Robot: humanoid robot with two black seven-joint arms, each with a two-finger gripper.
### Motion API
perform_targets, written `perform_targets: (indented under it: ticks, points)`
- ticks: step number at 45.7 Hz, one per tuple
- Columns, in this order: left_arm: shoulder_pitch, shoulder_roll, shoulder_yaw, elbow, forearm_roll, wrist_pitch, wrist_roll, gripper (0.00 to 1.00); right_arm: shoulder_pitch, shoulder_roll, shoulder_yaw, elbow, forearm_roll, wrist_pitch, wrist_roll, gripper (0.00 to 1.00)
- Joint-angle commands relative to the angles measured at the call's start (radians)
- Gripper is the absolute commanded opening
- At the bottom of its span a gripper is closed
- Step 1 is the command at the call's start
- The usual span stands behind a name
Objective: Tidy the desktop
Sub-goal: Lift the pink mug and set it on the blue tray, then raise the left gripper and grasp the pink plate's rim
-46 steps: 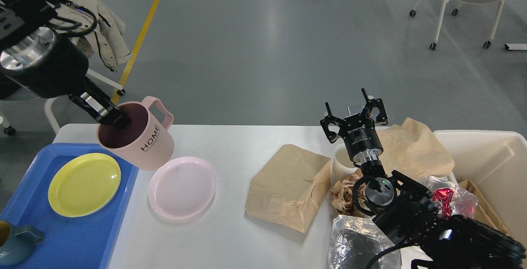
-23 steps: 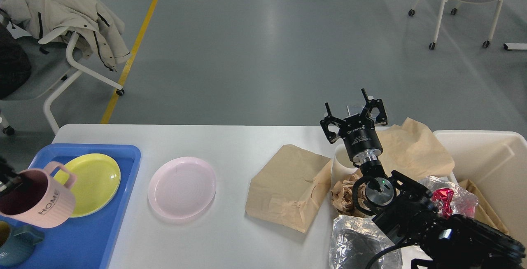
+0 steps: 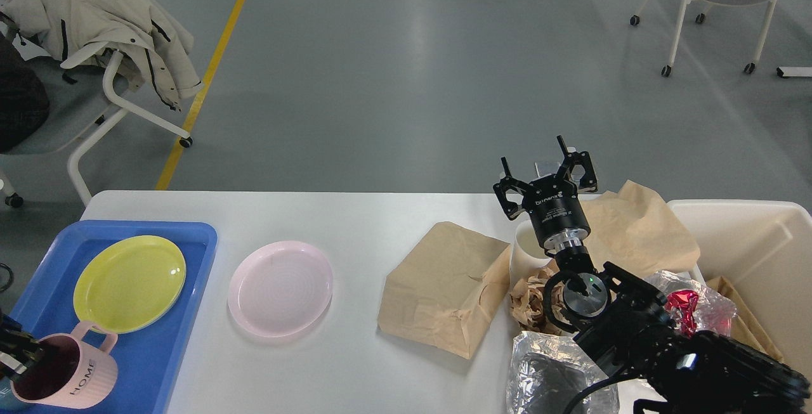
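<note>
The desktop [image 3: 355, 363] fills the lower half of the head view, white and wide, its far edge running across the middle. At about 8 o'clock lies a blue tray [image 3: 158, 350] with a yellow plate [image 3: 130, 284] resting on its far part and a pink mug [image 3: 66, 379] marked HOME held tilted above its near end, handle pointing away. The left gripper [image 3: 14, 354] shows only as a dark sliver at the left edge, clamping the mug's rim. Just right of the tray, on the bare tabletop, sits a pink plate [image 3: 280, 288]. Toward 4 o'clock a brown paper bag [image 3: 438, 287] lies flat, touching a white cup [image 3: 526, 252] and crumpled paper [image 3: 530, 300]. The right gripper [image 3: 545, 170] hangs above the cup with its fingers [image 3: 505, 170] spread wide and empty. A cream bin [image 3: 761, 243] holding wrappers stands at 3 o'clock.
</note>
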Motion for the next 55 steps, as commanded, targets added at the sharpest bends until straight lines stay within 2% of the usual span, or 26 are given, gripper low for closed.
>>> perform_targets:
  ticks: [1, 4, 14, 20, 25, 31, 37, 42, 46, 52, 55]
  points:
    - [0.131, -0.02, -0.126, 0.02, -0.001, 0.001, 0.031, 0.01, 0.0, 0.0, 0.0, 0.0, 0.0, 0.0, 0.0, 1.0]
    - [0.171, -0.034, -0.152, 0.047, -0.001, 0.001, 0.035, 0.06, 0.0, 0.0, 0.0, 0.0, 0.0, 0.0, 0.0, 1.0]
    - [0.249, -0.082, -0.226, 0.095, -0.018, 0.015, 0.029, 0.34, 0.0, 0.0, 0.0, 0.0, 0.0, 0.0, 0.0, 1.0]
    - [0.235, -0.082, -0.232, 0.093, -0.03, 0.004, 0.012, 0.7, 0.0, 0.0, 0.0, 0.0, 0.0, 0.0, 0.0, 1.0]
    - [0.196, -0.068, -0.238, 0.092, -0.039, -0.016, -0.031, 0.8, 0.0, 0.0, 0.0, 0.0, 0.0, 0.0, 0.0, 1.0]
    - [0.019, -0.057, -0.233, 0.093, -0.041, -0.135, -0.097, 0.82, 0.0, 0.0, 0.0, 0.0, 0.0, 0.0, 0.0, 1.0]
    - [-0.234, -0.045, -0.247, 0.093, -0.042, -0.29, -0.163, 0.82, 0.0, 0.0, 0.0, 0.0, 0.0, 0.0, 0.0, 1.0]
    - [-0.474, -0.082, -0.314, 0.093, -0.079, -0.464, -0.169, 0.82, 0.0, 0.0, 0.0, 0.0, 0.0, 0.0, 0.0, 1.0]
    - [-0.576, -0.166, -0.391, 0.095, -0.149, -0.567, -0.167, 0.82, 0.0, 0.0, 0.0, 0.0, 0.0, 0.0, 0.0, 1.0]
    - [-0.651, -0.309, -0.385, 0.147, -0.26, -0.581, -0.16, 0.82, 0.0, 0.0, 0.0, 0.0, 0.0, -0.001, 0.0, 1.0]
    - [-0.648, -0.373, -0.272, 0.146, -0.338, -0.524, -0.135, 0.82, 0.0, 0.0, 0.0, 0.0, 0.0, 0.0, 0.0, 1.0]
